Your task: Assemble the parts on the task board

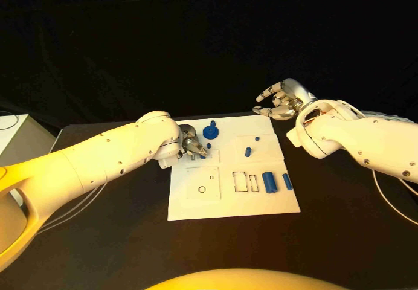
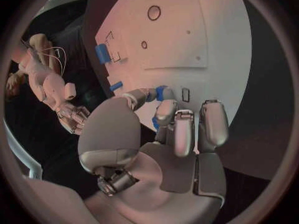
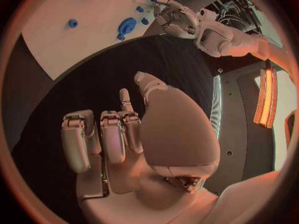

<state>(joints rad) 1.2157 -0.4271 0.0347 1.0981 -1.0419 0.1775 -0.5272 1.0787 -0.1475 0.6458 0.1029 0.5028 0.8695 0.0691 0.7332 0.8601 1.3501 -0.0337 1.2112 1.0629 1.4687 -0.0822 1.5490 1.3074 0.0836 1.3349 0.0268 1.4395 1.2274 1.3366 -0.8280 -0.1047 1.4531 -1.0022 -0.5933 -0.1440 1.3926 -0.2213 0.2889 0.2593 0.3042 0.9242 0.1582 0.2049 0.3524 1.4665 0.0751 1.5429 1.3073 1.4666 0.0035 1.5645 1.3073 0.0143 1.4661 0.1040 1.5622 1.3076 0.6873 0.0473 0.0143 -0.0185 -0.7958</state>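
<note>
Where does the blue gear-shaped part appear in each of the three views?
Head view: the gear-shaped part stands near the task board's far edge, beside the left hand.
Left wrist view: I cannot make it out.
Right wrist view: on the board near its edge.
Shared landmark: the white task board.

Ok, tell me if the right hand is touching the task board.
Apart. In the right wrist view the right hand hangs over bare black table, with a dark gap between its fingers and the task board.

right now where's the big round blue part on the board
In the head view the big round blue part stands near the far edge of the task board, just right of the left hand; a small blue peg lies nearer the middle.
</note>
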